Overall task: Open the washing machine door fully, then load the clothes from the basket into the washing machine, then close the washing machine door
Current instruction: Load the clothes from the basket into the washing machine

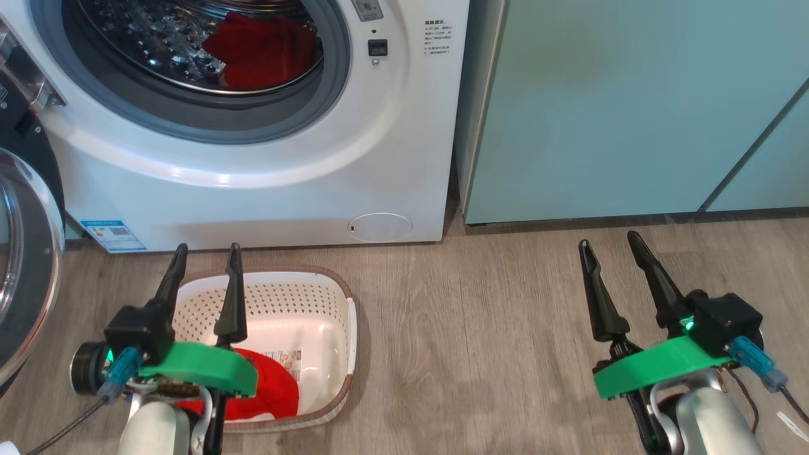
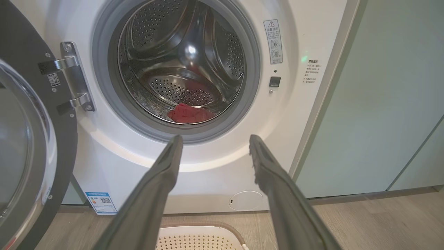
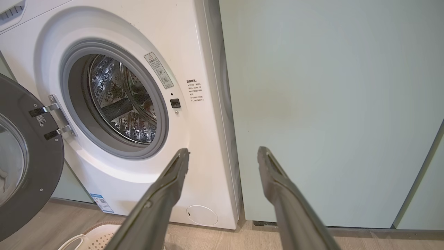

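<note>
The white washing machine (image 1: 265, 183) stands ahead with its door (image 2: 24, 156) swung wide open to the left. Red clothes (image 1: 262, 50) lie in the drum (image 2: 190, 113). On the floor before it sits the cream basket (image 1: 328, 297), with a red piece of clothes (image 1: 275, 388) in its near end, partly hidden by my left arm. My left gripper (image 1: 207, 256) hovers open over the basket's far left part, holding nothing. My right gripper (image 1: 612, 243) is open and empty over bare floor to the right, facing the teal cabinet.
Pale teal cabinets (image 1: 632, 107) stand right of the machine. Wood floor (image 1: 474, 328) stretches between the basket and my right arm. The open door (image 1: 25, 265) juts out at the far left, close to my left arm.
</note>
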